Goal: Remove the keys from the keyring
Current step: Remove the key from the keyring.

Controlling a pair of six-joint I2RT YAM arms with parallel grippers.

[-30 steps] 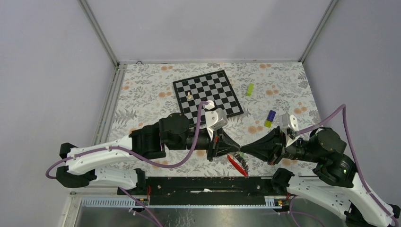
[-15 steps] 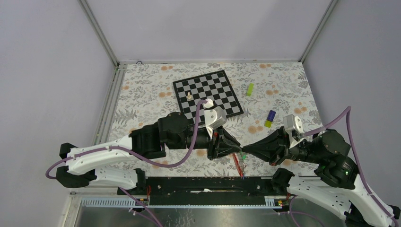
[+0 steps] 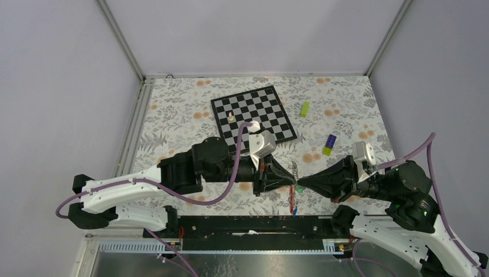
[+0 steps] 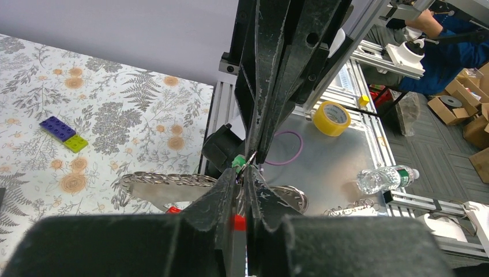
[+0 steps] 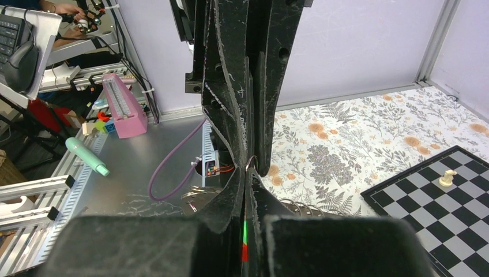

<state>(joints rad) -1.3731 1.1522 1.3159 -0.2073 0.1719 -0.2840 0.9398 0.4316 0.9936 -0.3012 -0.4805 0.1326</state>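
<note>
My left claw (image 3: 292,182) and my right claw (image 3: 301,184) meet tip to tip above the near edge of the table (image 3: 179,115), just beyond the black rail where my arms are bolted. My right claw is pressed fully together, pinching the thin wire of the keyring (image 3: 296,184) right at its tips. My left claw's fingers stand almost together with only a narrow slit between them. From my left wrist I see red through that slit, but I cannot tell whether the fingers grip anything or only stand against the ring. The keyring hangs in the air between the two tips, clear of the table. Of the keys (image 3: 294,169), one bare silvery one sticks upward from the ring, tilted a little. The green-headed key (image 3: 300,189) sits just beside the ring, under my right tip. The red strap (image 3: 291,199) hangs down from the ring toward the rail. Farther out, to the right, the purple-and-yellow block (image 3: 330,143) lies flat on the flowered cloth, well apart from my claws. Beyond it lies the lime-green block (image 3: 304,109), just beside the right edge of the chessboard (image 3: 277,115). A white piece (image 3: 230,116) stands upright on the board's left part.
</note>
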